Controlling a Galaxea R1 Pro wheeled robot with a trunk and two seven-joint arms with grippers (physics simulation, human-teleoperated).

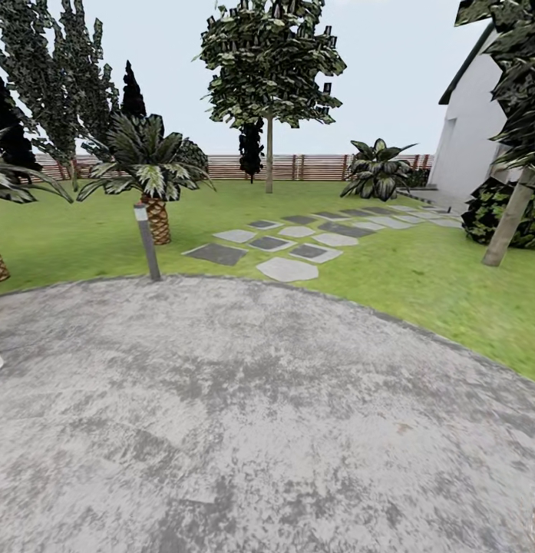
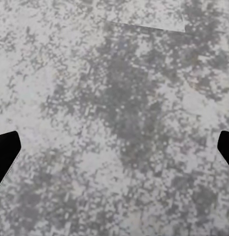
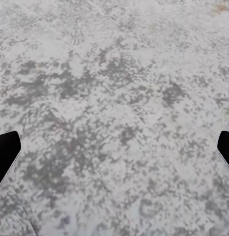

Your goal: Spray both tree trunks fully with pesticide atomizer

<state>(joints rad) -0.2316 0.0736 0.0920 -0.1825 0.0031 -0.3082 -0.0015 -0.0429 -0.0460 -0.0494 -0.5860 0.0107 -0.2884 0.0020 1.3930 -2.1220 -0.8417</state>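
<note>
1. I am on a round patch of mottled grey paving (image 1: 252, 415), facing the lawn (image 1: 421, 269).
2. A path of stone slabs (image 1: 286, 269) runs from the paving's far edge away to the right, toward a white building (image 1: 470, 146).
3. One tree (image 1: 269, 69) with a bare trunk stands far off before the slat fence (image 1: 313, 166); a second leaning tree trunk (image 1: 511, 219) rises at the right, near a dark shrub.
4. A grey bollard lamp (image 1: 147, 242) stands at the paving's far left edge, a palm plant (image 1: 148, 165) just behind it.
5. I cannot spot the atomizer among the slabs.
6. Left gripper (image 2: 114, 150): dark fingertips (image 2: 6, 152) spread wide apart over paving, holding nothing.
7. Right gripper (image 3: 114, 150): likewise spread, empty.
</note>
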